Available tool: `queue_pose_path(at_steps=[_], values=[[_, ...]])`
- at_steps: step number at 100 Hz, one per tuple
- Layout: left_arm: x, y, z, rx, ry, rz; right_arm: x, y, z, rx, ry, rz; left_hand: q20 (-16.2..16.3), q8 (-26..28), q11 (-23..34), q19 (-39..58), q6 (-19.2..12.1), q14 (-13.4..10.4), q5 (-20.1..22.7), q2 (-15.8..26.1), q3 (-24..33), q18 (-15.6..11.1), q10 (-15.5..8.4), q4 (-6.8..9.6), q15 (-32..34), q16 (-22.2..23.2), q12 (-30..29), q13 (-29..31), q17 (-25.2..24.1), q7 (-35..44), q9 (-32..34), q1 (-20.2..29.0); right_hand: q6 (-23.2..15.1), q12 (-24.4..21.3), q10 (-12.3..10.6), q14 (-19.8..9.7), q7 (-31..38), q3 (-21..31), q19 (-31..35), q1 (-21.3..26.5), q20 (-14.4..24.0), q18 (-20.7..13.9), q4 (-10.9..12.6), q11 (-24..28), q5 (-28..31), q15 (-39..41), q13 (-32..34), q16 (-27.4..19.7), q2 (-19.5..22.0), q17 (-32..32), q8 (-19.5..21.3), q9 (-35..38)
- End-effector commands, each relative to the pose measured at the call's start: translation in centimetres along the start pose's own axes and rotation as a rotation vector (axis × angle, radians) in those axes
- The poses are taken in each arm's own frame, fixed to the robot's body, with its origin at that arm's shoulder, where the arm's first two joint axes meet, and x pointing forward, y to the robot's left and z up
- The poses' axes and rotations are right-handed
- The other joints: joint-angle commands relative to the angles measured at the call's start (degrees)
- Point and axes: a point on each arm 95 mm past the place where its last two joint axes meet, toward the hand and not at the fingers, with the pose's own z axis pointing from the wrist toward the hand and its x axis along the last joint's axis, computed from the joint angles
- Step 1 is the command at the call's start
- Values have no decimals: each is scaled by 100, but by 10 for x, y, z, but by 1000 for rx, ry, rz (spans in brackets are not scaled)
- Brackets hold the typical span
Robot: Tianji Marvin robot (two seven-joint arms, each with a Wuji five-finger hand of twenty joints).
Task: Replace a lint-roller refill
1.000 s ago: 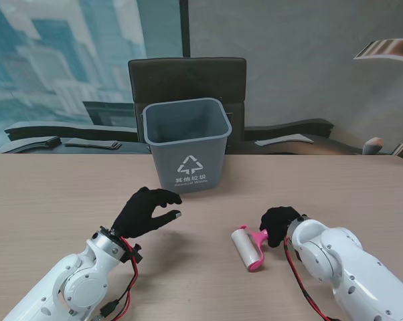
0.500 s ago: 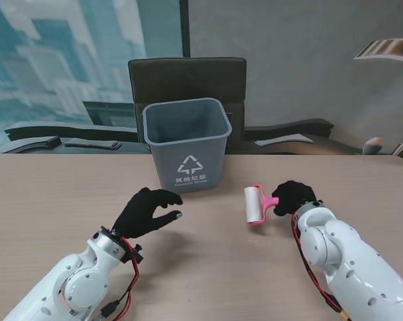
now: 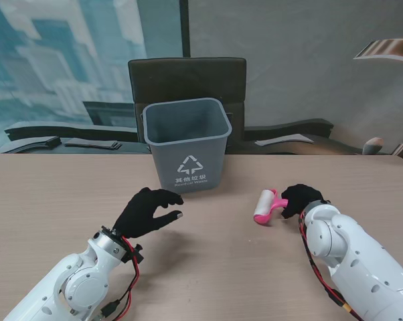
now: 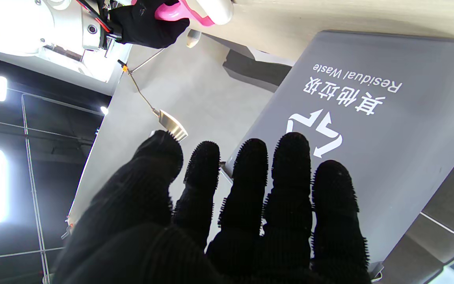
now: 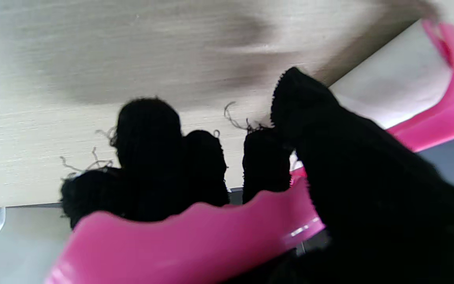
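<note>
On the left side of the table, the left hand [image 3: 145,212] hovers empty, fingers [image 4: 290,185] spread loose, the grey bin [image 3: 187,143] just past their tips. Over to the right, the right hand [image 3: 300,199] has the lint roller [image 3: 266,205] by its pink handle [image 5: 195,240], white roll sticking out beyond the fingertips toward the left hand. Looks like the carry step; next move probably has the right hand letting go of the roller, leaving it on the table.

Bright, even daylight across the pale wood-grain table [image 3: 47,200], sharp in the stand view, only soft shadows under both arms. Harsh glare from ceiling lamps in the left wrist view, blown out white. Right wrist view smeared: black-gloved right hand [image 5: 290,189] and glossy pink plastic lint-roller handle [image 5: 195,244] out of focus, dark shadow overhead.
</note>
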Motion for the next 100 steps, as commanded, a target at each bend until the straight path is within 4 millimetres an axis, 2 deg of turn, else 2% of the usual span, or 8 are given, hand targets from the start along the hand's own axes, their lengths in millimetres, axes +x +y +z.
queue_pose_path(at_steps=[1, 11, 16, 23, 28, 53, 73, 100], values=[[1, 2, 0, -15, -2, -3, 1, -4, -2, 18, 9, -13, 108, -60, 76, 133, -112, -66, 14, -98, 48, -26, -132, 97, 164, 62, 128, 86, -7, 99, 76, 211, 24, -242, 373, -239, -253, -22, -182, 105, 104, 58, -167, -284, -234, -349, -141, -75, -291, -292, -306, -267], [1, 2, 0, -14, -1, -4, -1, -5, -4, 23, 9, -18, 108, -64, 77, 135, -112, -65, 9, -95, 47, -28, -132, 98, 162, 62, 128, 80, -5, 98, 76, 211, 83, -675, 403, -40, -674, -88, -778, 13, 144, 248, -154, -803, -498, -1159, -718, -198, -229, -1016, -617, -681], [1, 2, 0, -13, -1, -3, -3, -6, -6, 34, 8, -21, 108, -66, 76, 136, -114, -67, 4, -88, 45, -28, -132, 98, 164, 62, 128, 81, -5, 96, 72, 208, 256, -986, 408, 29, -1364, -85, -1211, -88, 216, 330, -97, -1097, -610, -1661, -1112, -263, -142, -1499, -823, -973], [1, 2, 0, -10, 2, -2, -4, -7, -10, 63, 5, -5, 108, -71, 75, 136, -96, -66, -4, -50, 29, -28, -127, 96, 163, 62, 127, 77, -5, 86, 67, 165, 398, -1377, 418, 123, -2511, -15, -1827, -292, 279, 415, 285, -1535, -685, -2298, -1777, -420, 54, -2240, -777, -1491], [1, 1, -1, -8, 4, -1, -5, -8, -12, 79, 3, 3, 108, -72, 76, 136, -94, -63, -4, -50, 25, -28, -124, 99, 163, 62, 128, 78, -5, 82, 68, 154, 439, -1581, 424, 179, -2940, -102, -2156, -349, 250, 436, 357, -1817, -909, -2611, -2215, -531, 111, -2662, -845, -1882], [1, 0, -3, 1, 4, 3, -13, -9, -24, 97, 3, -42, 101, -97, 26, 120, -33, -57, -79, 7, 30, -45, -106, 118, 121, 45, 109, 41, -19, -20, -18, 50, 368, -2142, 332, 137, -3644, -429, -3724, -562, 15, 219, 327, -2540, -1650, -3733, -4234, -970, 228, -4419, -1372, -3334], [2, -5, -4, 18, -5, 8, -14, 2, -39, 11, 21, -34, 73, -83, -98, 54, 27, -48, -154, 74, 78, -64, -72, 149, -20, -26, 39, -32, -55, -224, -125, -85, 442, -2253, 356, 178, -3703, -541, -3959, -597, 66, 242, 360, -2641, -1808, -3826, -4351, -1043, 356, -4463, -1514, -3556], [16, -19, 11, 104, -18, -67, 19, 57, -77, -239, 212, 67, 70, -15, -139, 34, 19, -61, -134, 56, 101, -60, -72, 143, -94, -67, 8, -76, -69, -289, -165, -112, 498, -2257, 371, 237, -3646, -466, -3771, -608, 228, 349, 405, -2553, -1708, -3560, -3769, -947, 416, -4002, -1576, -3186]])
